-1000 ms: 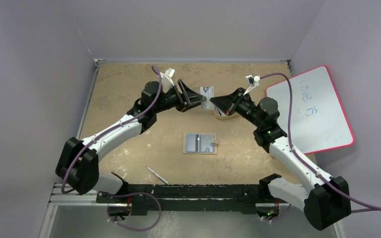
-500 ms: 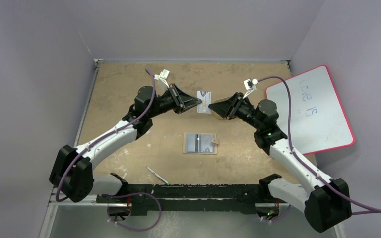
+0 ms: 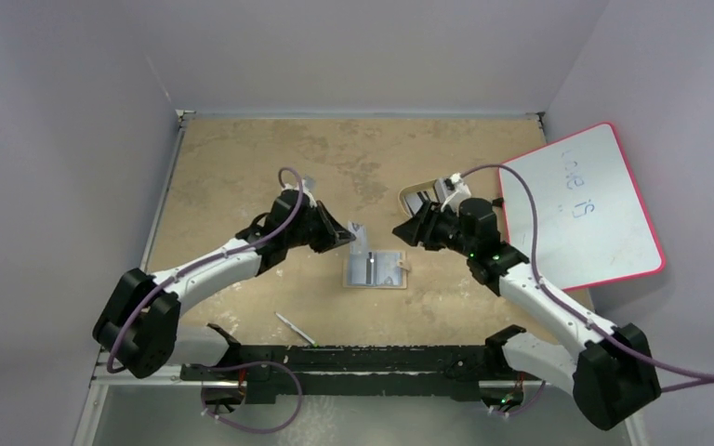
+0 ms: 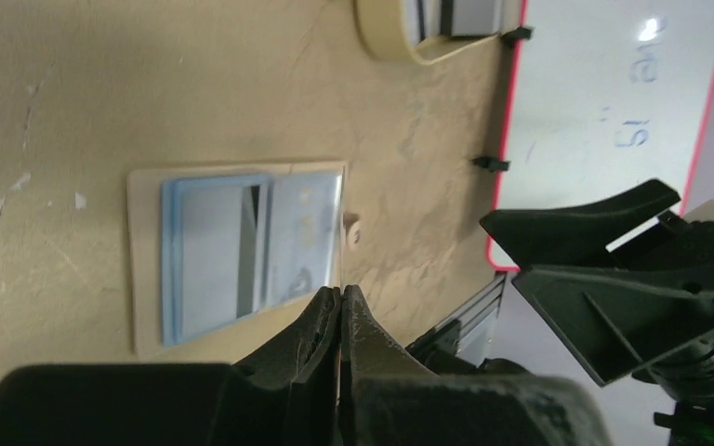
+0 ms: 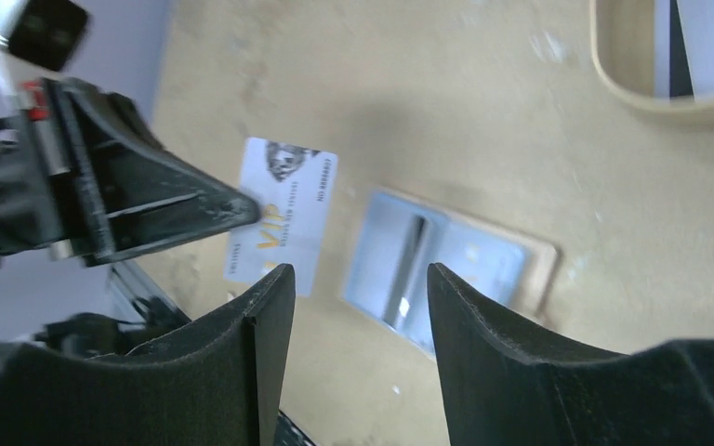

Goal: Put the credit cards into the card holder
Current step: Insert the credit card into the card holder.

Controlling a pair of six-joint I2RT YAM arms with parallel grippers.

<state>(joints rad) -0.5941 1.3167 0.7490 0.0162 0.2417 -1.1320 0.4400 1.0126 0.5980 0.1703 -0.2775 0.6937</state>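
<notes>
I hold a credit card (image 5: 279, 218) near the open card holder (image 3: 374, 269).
My left gripper (image 4: 341, 297) pinches it; my right gripper (image 5: 358, 274) hangs close, jaws parted, empty.

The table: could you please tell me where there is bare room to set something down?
Bare: the far-left corner behind the left arm, and the near strip between the tan bifold card holder and the black base rail. Crowded: the centre, where both arms meet above the holder, and the right side, with the beige oval tray and pink-edged whiteboard.
</notes>
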